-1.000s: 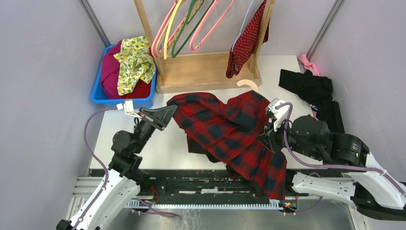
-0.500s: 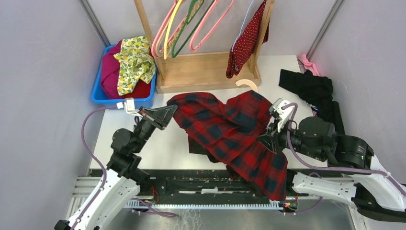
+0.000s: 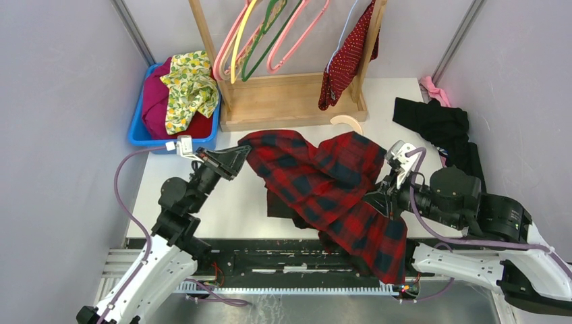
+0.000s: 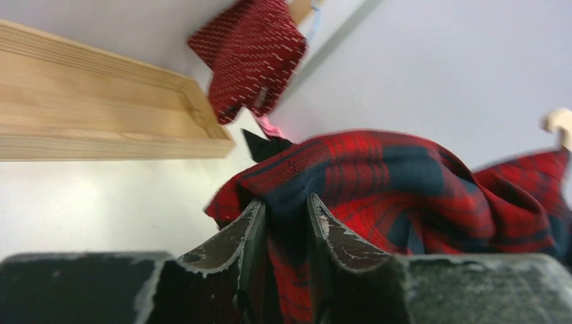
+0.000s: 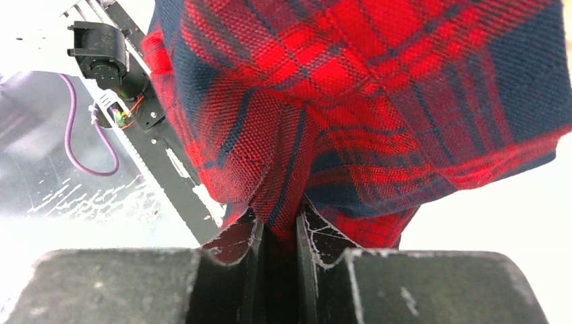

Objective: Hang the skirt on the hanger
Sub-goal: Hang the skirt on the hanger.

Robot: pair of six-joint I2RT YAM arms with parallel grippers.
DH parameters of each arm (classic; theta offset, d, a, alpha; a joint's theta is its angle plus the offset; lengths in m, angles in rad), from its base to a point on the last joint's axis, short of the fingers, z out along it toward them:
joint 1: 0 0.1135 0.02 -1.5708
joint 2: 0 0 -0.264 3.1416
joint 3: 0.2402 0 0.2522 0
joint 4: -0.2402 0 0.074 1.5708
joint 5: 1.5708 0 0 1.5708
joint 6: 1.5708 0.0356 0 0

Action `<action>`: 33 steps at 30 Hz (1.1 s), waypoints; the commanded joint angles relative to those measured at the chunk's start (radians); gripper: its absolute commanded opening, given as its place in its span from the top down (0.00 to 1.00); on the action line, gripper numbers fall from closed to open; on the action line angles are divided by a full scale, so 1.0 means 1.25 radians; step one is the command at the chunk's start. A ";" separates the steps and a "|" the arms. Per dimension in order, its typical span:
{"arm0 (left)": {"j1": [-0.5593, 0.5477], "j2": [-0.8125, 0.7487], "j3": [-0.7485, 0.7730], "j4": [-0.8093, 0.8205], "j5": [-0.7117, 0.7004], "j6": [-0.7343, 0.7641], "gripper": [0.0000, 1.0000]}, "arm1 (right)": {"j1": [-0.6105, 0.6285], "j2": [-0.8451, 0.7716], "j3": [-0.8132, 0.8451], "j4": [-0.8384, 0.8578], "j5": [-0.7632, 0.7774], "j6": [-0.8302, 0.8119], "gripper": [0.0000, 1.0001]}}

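The right gripper clamps the plaid garment; the left gripper straddles its edge, tightness cannot be told.

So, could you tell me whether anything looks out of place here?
No: the left hand and right hand both pinch the plaid garment, which sags over the near edge of the table, while the dotted garment hangs untouched on the rack at the back. That is right, since the plaid garment is the skirt wanted.

plaid garment held above table, dotted garment hanging on rack
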 commanded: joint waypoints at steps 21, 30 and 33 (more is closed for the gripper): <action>0.025 0.017 -0.080 0.233 0.094 0.122 0.31 | 0.000 -0.073 0.002 0.065 -0.006 0.001 0.99; 0.024 0.057 -0.076 0.267 0.233 0.149 0.29 | 0.000 -0.112 0.026 -0.006 0.005 0.018 0.99; 0.025 0.057 -0.090 0.298 0.239 0.153 0.28 | -0.001 -0.125 0.030 -0.007 -0.004 0.026 0.99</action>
